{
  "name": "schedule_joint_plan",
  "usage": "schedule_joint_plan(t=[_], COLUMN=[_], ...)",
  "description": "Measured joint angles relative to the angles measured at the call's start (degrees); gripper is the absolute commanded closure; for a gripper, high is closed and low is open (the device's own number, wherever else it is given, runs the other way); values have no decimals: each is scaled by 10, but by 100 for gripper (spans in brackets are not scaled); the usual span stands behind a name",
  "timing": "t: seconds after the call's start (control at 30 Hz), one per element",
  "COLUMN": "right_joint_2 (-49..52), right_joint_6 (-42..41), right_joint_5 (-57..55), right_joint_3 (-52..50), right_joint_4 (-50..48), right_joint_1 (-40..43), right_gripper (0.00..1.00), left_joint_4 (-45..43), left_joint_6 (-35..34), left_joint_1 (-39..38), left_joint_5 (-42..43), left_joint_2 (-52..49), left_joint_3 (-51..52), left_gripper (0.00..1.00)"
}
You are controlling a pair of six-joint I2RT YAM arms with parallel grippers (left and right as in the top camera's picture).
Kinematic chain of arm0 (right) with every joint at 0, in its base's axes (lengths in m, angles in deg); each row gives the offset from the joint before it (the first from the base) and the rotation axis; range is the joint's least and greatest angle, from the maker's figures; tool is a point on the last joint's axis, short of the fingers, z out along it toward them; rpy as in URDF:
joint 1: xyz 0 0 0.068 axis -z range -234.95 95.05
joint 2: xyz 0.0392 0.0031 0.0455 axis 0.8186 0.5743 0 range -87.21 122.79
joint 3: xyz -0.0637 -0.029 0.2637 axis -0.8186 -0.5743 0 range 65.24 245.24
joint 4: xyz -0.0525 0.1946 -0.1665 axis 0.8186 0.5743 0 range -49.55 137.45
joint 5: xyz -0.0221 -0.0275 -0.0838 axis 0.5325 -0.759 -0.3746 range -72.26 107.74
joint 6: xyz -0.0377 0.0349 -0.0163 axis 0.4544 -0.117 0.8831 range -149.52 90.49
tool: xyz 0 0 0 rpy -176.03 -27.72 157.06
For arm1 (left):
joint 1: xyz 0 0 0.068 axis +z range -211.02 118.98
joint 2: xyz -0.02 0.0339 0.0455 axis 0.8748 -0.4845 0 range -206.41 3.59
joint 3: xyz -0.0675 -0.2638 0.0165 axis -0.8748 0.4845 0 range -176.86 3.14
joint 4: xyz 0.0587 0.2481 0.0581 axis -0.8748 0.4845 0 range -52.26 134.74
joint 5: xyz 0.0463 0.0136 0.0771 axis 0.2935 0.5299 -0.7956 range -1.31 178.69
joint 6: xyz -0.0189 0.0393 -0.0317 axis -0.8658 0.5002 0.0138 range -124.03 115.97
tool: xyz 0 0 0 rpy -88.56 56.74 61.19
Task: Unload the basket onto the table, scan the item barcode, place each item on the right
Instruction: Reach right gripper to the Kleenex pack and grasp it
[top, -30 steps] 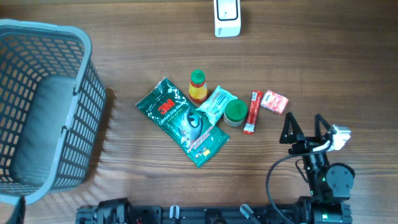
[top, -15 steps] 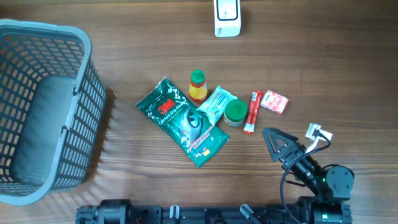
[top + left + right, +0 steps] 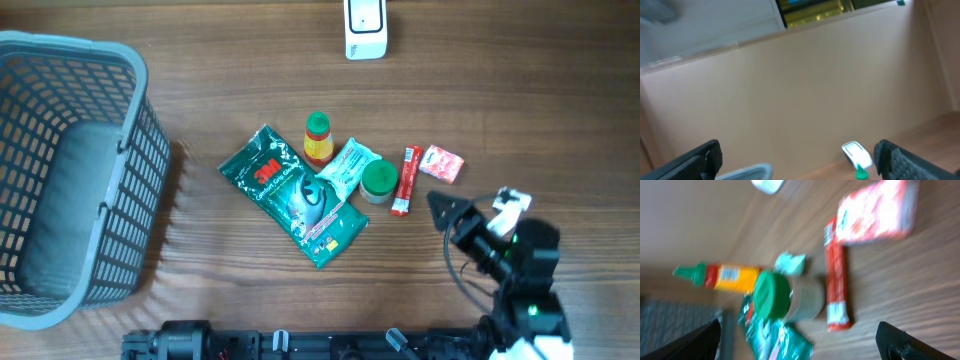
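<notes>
The right gripper [image 3: 474, 212] hangs wide open and grasps nothing, low over the table [image 3: 560, 100], its dark fingers [image 3: 445, 208] turned toward the cluster of goods at centre. Nearest it lie a red stick [image 3: 405, 180] and, just beside that, a red-and-white packet [image 3: 441, 163]. In the wrist view both fill the upper right, between the spread fingertips [image 3: 696, 341]. Beyond the stick stands a jar [image 3: 378, 182] with a green lid, touching a teal sachet [image 3: 350, 165]. A sauce bottle [image 3: 318, 140] with a green cap lies past them, and a green pack [image 3: 290, 195] lies under the sachet's edge. Which of these is to be scanned cannot be told. The stick and packet lie between the gripper and the rest.

The scanner [image 3: 365, 28] sits well apart at the far edge, with bare wood between it and the goods. A grey basket [image 3: 135, 110] stands at the left.

The left gripper [image 3: 800, 167] is also open and empty. It is raised toward a plain wall [image 3: 800, 90], with the scanner small between its fingers.

Half a second ago the right gripper sat higher and farther from the stick. A second ago it pointed straight up the table. The goods, scanner and basket have not moved.
</notes>
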Motion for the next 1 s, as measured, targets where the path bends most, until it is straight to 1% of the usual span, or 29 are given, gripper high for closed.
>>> schedule_joint_plan(t=[0.13, 0.2, 0.23, 0.27, 0.33, 0.37, 0.43, 0.5, 0.57, 0.7, 0.73, 0.77, 0.87, 0.9, 0.93, 0.97, 1.0], right_joint_2=[134, 217, 248, 285, 367, 393, 452, 489, 523, 554, 562, 565, 581, 584, 588, 590, 590], right_joint_6=[37, 51, 54, 60, 63, 64, 64, 60, 56, 52, 52, 52, 52, 49, 51, 50, 49], right_joint_5=[-62, -115, -133, -148, -169, -171, -171, -170, -170, -170, -170, -170, -170, -170, -167, -162, -157], right_joint_3=[95, 125, 125, 126, 128, 128, 129, 129, 129, 129, 130, 131, 136, 136, 137, 137, 137], right_joint_4=[-1, -17, -34, -62, -125, -143, -212, -241, -266, -294, -299, -301, -304, -304, -299, -299, -300], right_joint_1=[0, 0, 0, 0, 0, 0, 0, 0, 0, 0, 0, 0, 0, 0, 1, 1, 1], right_gripper=[1, 11, 18, 21, 23, 23, 25, 25, 30, 39, 43, 51, 76, 81, 92, 95, 95], left_joint_4=[10, 27, 39, 58, 94, 110, 140, 163, 188, 228, 236, 243, 270, 276, 285, 291, 294], left_joint_6=[41, 56, 59, 62, 66, 67, 67, 69, 70, 71, 71, 71, 71, 71, 71, 71, 71], left_joint_1=[0, 0, 0, 0, 0, 0, 0, 0, 0, 0, 0, 0, 0, 0, 0, 0, 0], left_joint_5=[-9, -11, -12, -13, -16, -16, -16, -16, -16, -16, -16, -16, -18, -18, -19, -19, -19], left_joint_2=[0, 0, 0, 0, 0, 0, 0, -1, 0, 0, 0, 0, 0, 0, 0, 0, 0], left_joint_3=[0, 0, 0, 0, 1, 1, 1, 2, 2, 2, 2, 2, 2, 2, 2, 2, 2], left_gripper=[0, 0, 0, 0, 0, 0, 0, 0, 0, 0, 0, 0, 0, 0, 0, 0, 0])
